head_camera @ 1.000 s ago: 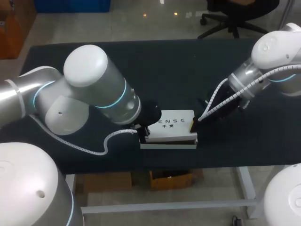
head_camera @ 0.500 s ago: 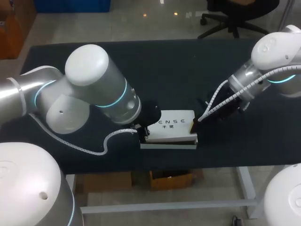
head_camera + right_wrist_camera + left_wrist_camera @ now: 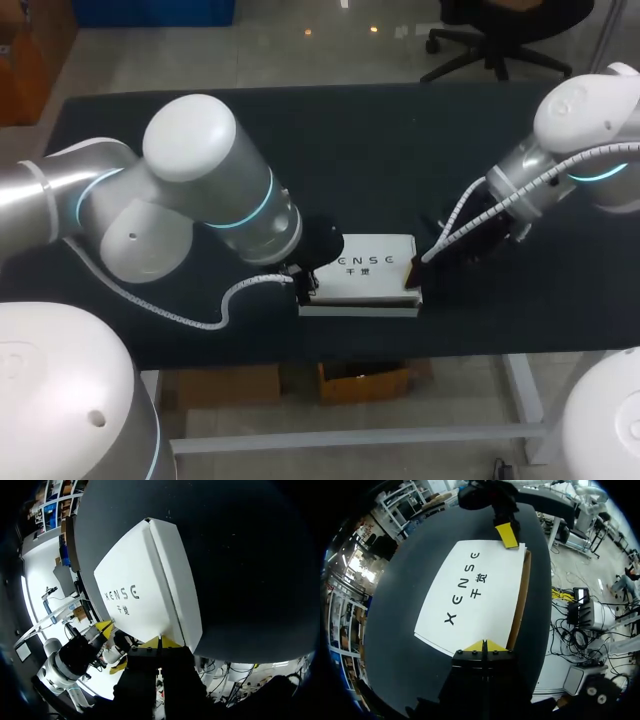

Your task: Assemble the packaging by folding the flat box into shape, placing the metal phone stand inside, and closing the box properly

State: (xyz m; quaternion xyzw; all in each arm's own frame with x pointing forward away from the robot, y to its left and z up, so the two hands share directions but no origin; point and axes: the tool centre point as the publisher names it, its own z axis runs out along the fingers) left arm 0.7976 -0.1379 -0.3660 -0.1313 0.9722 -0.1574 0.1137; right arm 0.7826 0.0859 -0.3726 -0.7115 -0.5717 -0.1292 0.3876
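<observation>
- Lying on the dark desk (image 3: pixel 400 140), the white box (image 3: pixel 365 268) has its printed face up, and a brown strip shows along one long side.
- Left hand (image 3: pixel 484 646): fingers pressed together, tips touching the box's left end.
- Right hand (image 3: pixel 159 642): fingers likewise together, tips at the box's right end.

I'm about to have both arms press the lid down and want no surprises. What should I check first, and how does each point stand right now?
1. Box folded into shape, flat on the table: ok.
2. Phone stand inside: cannot tell, the lid covers the inside.
3. Lid fully shut: not ok, a brown strip shows along one long side.
4. Left gripper at its end of the box, fingers together: ok.
5. Right gripper at the opposite end, fingers together: ok.
</observation>
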